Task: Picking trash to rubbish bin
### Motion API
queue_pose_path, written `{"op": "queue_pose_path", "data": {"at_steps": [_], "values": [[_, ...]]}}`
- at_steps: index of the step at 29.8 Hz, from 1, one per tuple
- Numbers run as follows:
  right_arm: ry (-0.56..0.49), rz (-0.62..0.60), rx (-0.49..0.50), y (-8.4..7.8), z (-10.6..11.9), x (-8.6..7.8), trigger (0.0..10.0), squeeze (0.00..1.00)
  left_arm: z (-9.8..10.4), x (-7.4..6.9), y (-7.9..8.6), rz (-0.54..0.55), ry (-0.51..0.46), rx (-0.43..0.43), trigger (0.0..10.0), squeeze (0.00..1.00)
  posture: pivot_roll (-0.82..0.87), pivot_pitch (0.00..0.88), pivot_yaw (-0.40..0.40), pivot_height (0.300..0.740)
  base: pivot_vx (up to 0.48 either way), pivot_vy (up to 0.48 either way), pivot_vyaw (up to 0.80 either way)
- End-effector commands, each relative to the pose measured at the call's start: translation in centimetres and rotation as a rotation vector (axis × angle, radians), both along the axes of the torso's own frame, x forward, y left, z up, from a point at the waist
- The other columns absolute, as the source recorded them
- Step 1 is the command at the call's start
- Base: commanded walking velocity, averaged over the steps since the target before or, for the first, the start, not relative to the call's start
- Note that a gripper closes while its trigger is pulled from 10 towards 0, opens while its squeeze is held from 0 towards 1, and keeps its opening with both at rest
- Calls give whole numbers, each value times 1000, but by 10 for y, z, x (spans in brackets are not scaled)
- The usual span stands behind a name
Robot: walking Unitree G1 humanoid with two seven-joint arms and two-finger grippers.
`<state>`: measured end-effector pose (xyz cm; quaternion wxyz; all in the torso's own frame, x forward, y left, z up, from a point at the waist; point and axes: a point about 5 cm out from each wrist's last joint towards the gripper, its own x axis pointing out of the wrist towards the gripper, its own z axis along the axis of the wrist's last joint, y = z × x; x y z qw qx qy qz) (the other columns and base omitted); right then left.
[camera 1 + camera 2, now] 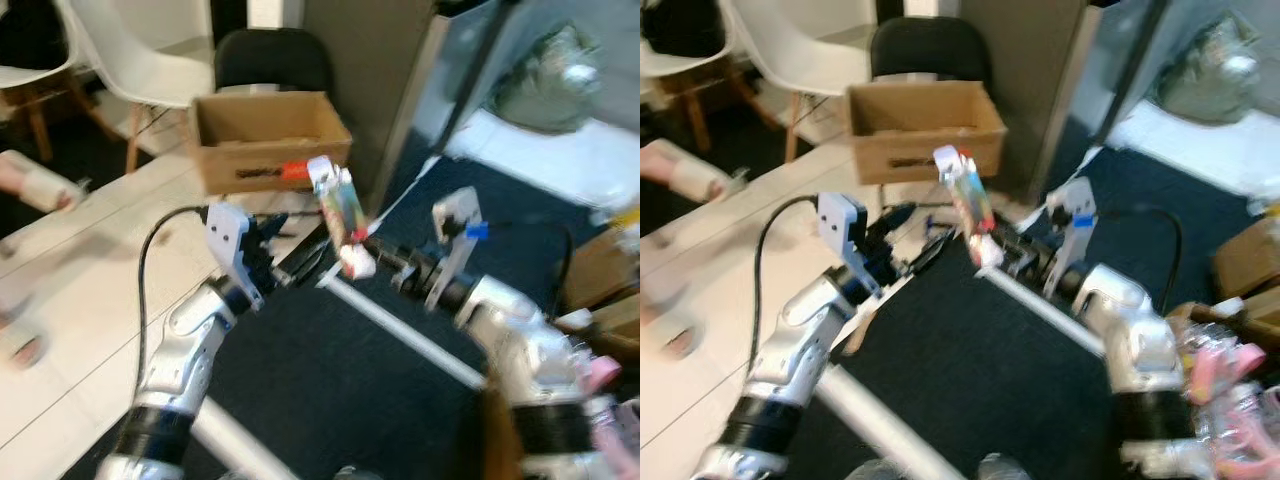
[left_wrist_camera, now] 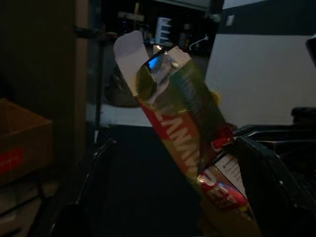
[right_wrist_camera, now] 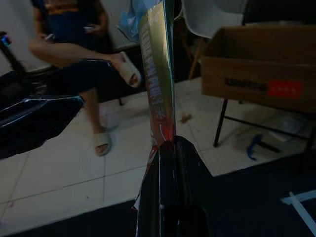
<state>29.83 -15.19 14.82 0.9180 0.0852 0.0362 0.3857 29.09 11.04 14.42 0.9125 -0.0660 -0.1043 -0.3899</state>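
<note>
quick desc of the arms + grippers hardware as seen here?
Both arms are silver metal with black bands. The left gripper has long black fingers, a white block on its wrist and a black cable looping off it. The right gripper has black fingers and a white wrist bracket with a blue tab.

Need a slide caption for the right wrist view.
Right gripper pinches a flattened snack carton upright, with a cardboard box on a chair beyond.

Likely office or lounge: white shell chairs (image 1: pixel 130 50), dark carpet (image 1: pixel 330 380), cardboard box (image 1: pixel 265 135).
</note>
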Motion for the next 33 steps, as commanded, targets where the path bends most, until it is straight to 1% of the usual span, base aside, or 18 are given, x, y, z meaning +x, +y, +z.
{"op": "queue_pose_path", "data": {"at_steps": [1,9,20,33], "values": [[-11,-12,-2,-3,2,1,10000,0,1,-1,-1,-10,-7,2,10000,0,-41,0,-48,740,292,0,0],[-16,-9,-7,-3,2,1,10000,0,1,-1,0,-6,-9,3,10000,0,-42,0,-47,740,294,0,0],[-18,-8,-13,-3,1,1,10000,0,1,1,6,15,-14,13,10000,0,-40,0,-49,740,302,0,0],[-16,-7,-17,-3,0,0,10000,0,2,2,7,19,-16,15,10000,0,-40,0,-50,740,353,0,0]]}}
